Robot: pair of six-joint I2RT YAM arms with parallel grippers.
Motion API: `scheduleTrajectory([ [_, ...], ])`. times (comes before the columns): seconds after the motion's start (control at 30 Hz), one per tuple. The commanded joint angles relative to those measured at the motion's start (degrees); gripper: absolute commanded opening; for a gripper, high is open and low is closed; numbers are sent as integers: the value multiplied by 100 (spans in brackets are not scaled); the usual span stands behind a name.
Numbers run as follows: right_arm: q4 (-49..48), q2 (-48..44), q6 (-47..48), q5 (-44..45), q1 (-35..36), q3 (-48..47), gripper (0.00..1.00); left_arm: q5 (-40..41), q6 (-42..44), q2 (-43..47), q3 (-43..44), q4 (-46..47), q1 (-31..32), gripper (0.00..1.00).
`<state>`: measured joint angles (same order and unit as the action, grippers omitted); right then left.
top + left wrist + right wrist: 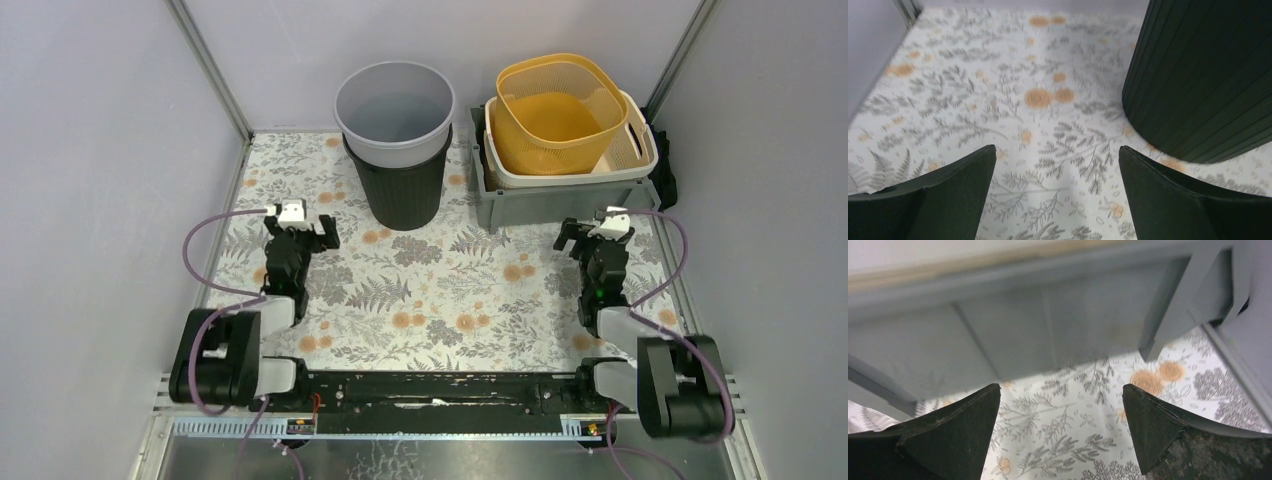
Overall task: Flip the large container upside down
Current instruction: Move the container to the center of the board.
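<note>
From above: the grey crate (560,205) is sitting just right of the black bin (405,190). The right gripper (595,240) is hovering just before it with jaws apart, and the left gripper (300,235) is gaping left of the bin.

Left wrist: the bin is looming ahead-right of the spread fingers (948,200).

Right wrist: the crate's wall is filling the view beyond the parted fingers (1173,440), not touching them.

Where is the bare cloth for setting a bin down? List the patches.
Widest: the middle of the floral cloth, between left hand and right hand, in front of the stacked bins. Also the far-left corner, between wall and bins. Crowded: far right, where the grey crate holds nested baskets.
</note>
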<state>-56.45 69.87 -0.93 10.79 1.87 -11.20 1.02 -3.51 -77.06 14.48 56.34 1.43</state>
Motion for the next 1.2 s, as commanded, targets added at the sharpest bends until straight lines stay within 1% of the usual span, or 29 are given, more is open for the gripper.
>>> scheduleTrajectory([
  [0.0,1311,-1023,27,-249,6,-411,99,-89,-88,802,389,-859,12,100],
  [0.13,2234,-1940,-501,-482,6,-675,99,-280,-326,1377,701,-1590,117,100],
  [0.2,2675,-2292,-808,-638,2,-897,99,-292,-579,1700,979,-2259,173,100],
  [0.3,3402,-2689,-1208,-766,6,-1312,99,-307,-1109,2097,1641,-3378,203,100],
  [0.4,4211,-2927,-1386,-732,6,-1944,99,-506,-1332,2440,2174,-3994,226,100],
  [0.47,4713,-3006,-1401,-746,6,-2358,99,-604,-1511,2701,2341,-4064,237,100],
  [0.53,5093,-3060,-1405,-805,6,-2721,99,-574,-1939,2993,2337,-3824,235,100],
  [0.6,5291,-3103,-1446,-874,0,-2967,99,-650,-2429,3218,2286,-3490,235,100],
  [0.67,5398,-3152,-1673,-808,5,-3145,99,-731,-2790,3331,2442,-3437,237,100],
  [0.77,5667,-3237,-2232,-730,5,-3344,99,-1009,-3047,3302,2995,-3879,235,100],
  [0.87,5770,-3414,-2488,-1057,6,-3332,99,-1255,-2984,3280,3610,-4569,241,100],
  [0.9,5795,-3470,-2827,-998,6,-3300,99,-1252,-2951,3318,3795,-4852,240,100],
  [0.93,5792,-3509,-2954,-992,5,-3300,99,-1250,-2901,3350,3950,-5064,240,100],
  [0.97,5794,-3511,-2980,-1106,6,-3327,99,-1298,-2848,3392,4024,-5109,239,100],
  [1.03,5910,-3374,-3002,-1431,6,-3531,99,-1548,-2877,3474,4038,-4883,238,100],
  [1.17,6193,-2925,-3112,-2120,6,-4033,99,-1122,-3598,3531,4074,-5189,227,100],
])
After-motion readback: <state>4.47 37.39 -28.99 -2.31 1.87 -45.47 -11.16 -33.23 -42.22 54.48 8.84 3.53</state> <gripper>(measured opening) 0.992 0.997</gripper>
